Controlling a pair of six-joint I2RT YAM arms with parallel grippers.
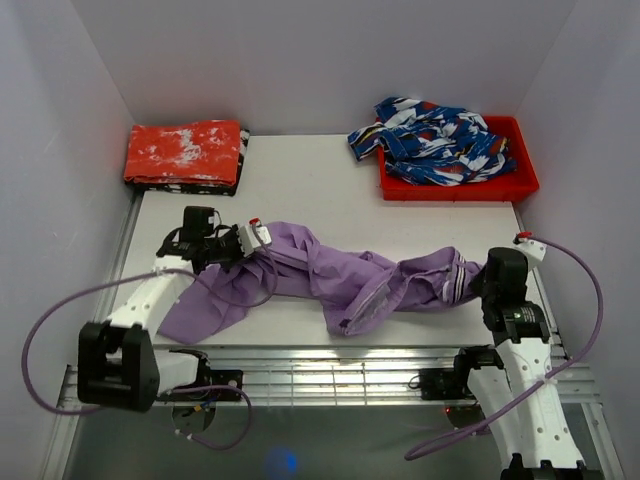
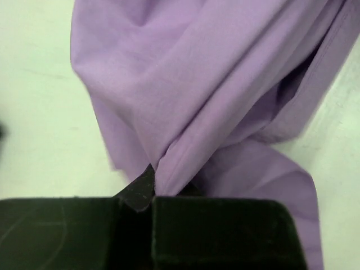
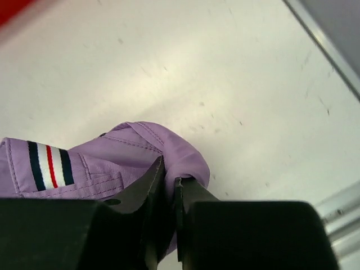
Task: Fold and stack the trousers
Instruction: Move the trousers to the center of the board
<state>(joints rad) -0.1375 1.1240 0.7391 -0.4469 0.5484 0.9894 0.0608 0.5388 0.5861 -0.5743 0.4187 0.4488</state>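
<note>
The trousers (image 1: 340,275) lie across the table (image 1: 300,180) front; folded cloth (image 1: 185,152) behind left, tray (image 1: 460,191) (holding a garment (image 1: 435,140)) behind right

White table (image 1: 300,180) fills mid frame. Lilac trousers (image 1: 340,275) lie crumpled across its lower part, L to R, one end reaching the table's edge at lower left. Upper left: folded red-orange cloth (image 1: 183,152) w/ white blotches, atop a dark layer. Upper right: red tray (image 1: 528,185) at the corner.
</note>
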